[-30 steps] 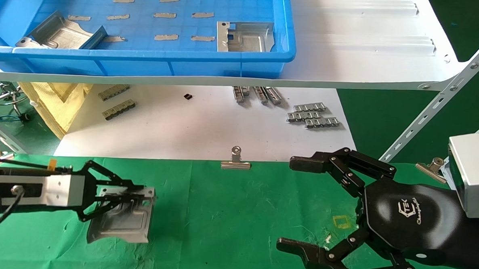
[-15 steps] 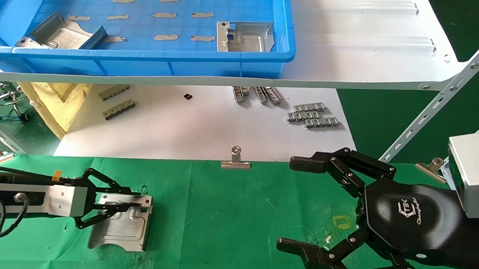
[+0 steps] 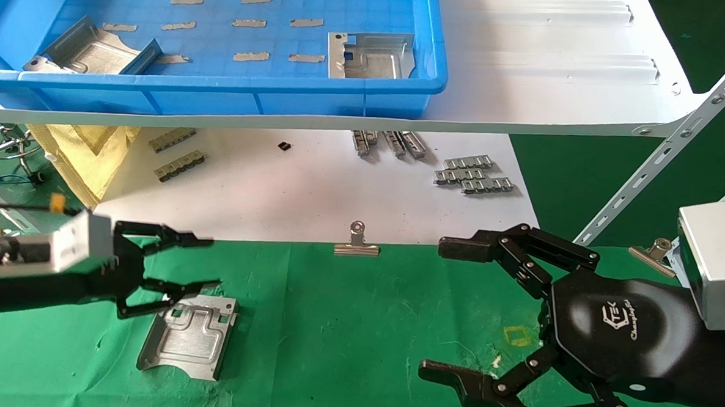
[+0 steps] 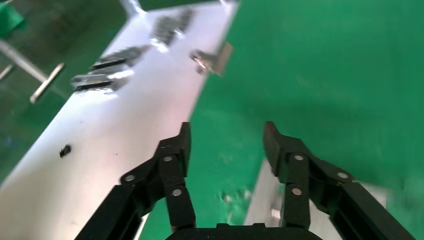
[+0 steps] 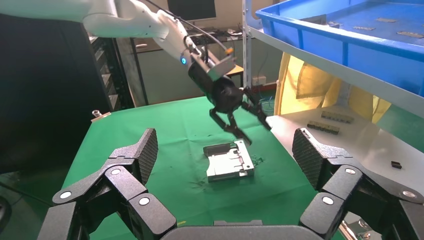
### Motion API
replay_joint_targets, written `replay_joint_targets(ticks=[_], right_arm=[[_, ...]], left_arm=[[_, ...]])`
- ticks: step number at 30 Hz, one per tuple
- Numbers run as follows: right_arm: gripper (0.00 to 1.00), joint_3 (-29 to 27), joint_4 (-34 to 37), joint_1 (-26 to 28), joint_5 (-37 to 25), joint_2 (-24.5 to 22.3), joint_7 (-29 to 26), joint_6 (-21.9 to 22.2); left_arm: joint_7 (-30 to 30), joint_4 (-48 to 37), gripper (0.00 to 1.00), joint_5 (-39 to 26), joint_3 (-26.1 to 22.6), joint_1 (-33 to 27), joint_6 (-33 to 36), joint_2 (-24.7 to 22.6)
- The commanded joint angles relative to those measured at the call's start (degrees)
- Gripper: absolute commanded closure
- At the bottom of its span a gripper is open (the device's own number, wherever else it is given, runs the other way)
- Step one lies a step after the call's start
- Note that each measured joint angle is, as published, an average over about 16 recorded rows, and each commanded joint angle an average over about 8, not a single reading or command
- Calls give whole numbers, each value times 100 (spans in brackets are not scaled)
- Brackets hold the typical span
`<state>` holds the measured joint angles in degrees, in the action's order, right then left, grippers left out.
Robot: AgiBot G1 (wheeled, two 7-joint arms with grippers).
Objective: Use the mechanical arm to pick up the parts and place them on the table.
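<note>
One silver part (image 3: 188,336) lies flat on the green table (image 3: 345,325), on its own. My left gripper (image 3: 210,262) hovers open just above the part's far edge, touching nothing. The left wrist view shows the open gripper (image 4: 227,135) over green cloth, with the part's edge (image 4: 262,200) under one finger. Two more parts (image 3: 91,51) (image 3: 369,56) rest in the blue bin. My right gripper (image 3: 443,309) hangs wide open and empty over the cloth at the right. From the right wrist view, that gripper (image 5: 225,145) looks across at the part (image 5: 230,162) and the left gripper (image 5: 256,131).
The blue bin (image 3: 342,102) sits on a white shelf (image 3: 557,83) held by a slanted brace (image 3: 664,161). Below the shelf, white paper (image 3: 302,188) carries grey ribbed strips (image 3: 474,175). A binder clip (image 3: 356,246) marks the cloth's far edge. A yellow cloth (image 3: 89,149) lies at the far left.
My left gripper lowered the part onto the cloth, let go of it, then opened and rose. The part now lies flat. The right arm has not moved.
</note>
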<state>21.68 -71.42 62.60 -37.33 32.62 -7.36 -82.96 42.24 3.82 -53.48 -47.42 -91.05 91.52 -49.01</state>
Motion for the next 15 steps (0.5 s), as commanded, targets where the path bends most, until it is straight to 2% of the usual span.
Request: replay_joint_targets(ticks=[1,7,15], right_arm=[[0,0,0,0,0,0,0,0],[0,0,1,-1,1,-1,0,1],[0,0,1,-1,1,-1,0,1]], left_arm=[[-481,54,0,239,126,123,7,55],[-912,78,0,550,280,341,-5,110],[-840,144,0,484,274,320,-16,111]])
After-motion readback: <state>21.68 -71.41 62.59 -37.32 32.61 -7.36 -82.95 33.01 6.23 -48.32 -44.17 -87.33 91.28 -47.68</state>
